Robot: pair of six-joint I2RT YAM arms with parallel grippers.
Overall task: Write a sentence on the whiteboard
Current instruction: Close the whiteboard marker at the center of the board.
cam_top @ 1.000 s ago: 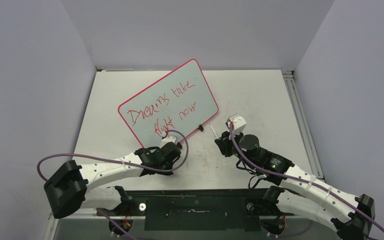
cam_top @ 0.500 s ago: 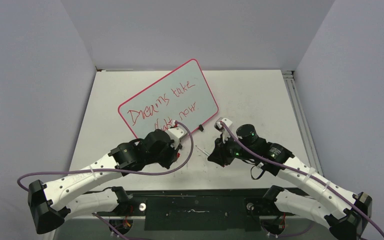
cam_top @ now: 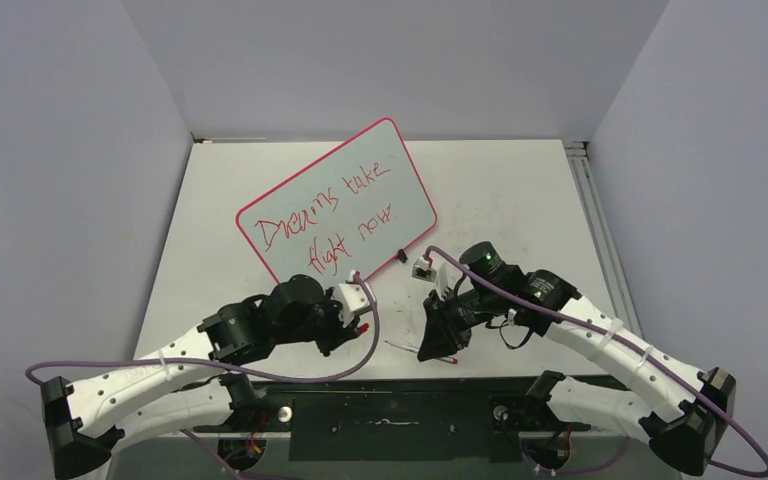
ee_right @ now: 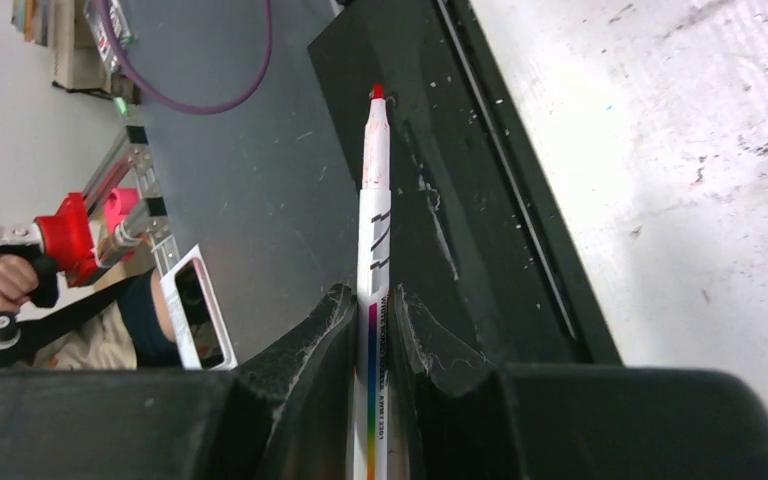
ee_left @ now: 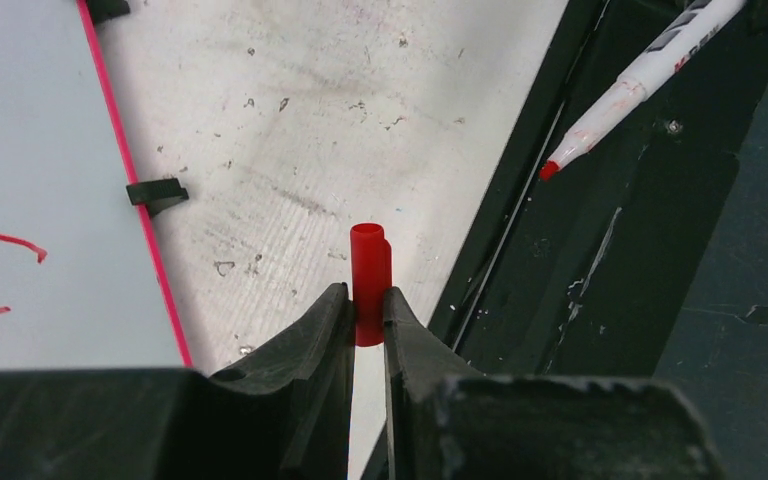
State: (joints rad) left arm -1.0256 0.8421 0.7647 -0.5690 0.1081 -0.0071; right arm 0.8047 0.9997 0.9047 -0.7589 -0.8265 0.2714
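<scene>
While the whiteboard (cam_top: pixel 335 205) is lying at an angle toward the back of the table (cam_top: pixel 520 200), just left of centre, already carrying the red handwritten line "Dreams take flight now", the two arms are meeting near the table's front edge, well short of the board. The left gripper (ee_left: pixel 365 300) is pinching a red cap (ee_left: pixel 370 262) between its fingertips, with the open end pointing away from the wrist. The right gripper (ee_right: pixel 375 300) is clamping a white marker (ee_right: pixel 372 220) by its barrel, and the bare red tip is sticking out over the black base plate (ee_right: pixel 430 150). Since the sentence looks complete, the step in hand is probably capping the marker, not writing. In the left wrist view the marker is showing at the upper right, apart from the cap and slanting across it, not in line with it. The next move is calling for the two arms to bring tip and cap mouth onto one axis and then push them together gently. Both grips need to be holding firmly enough that neither piece is slipping or twisting.
</scene>
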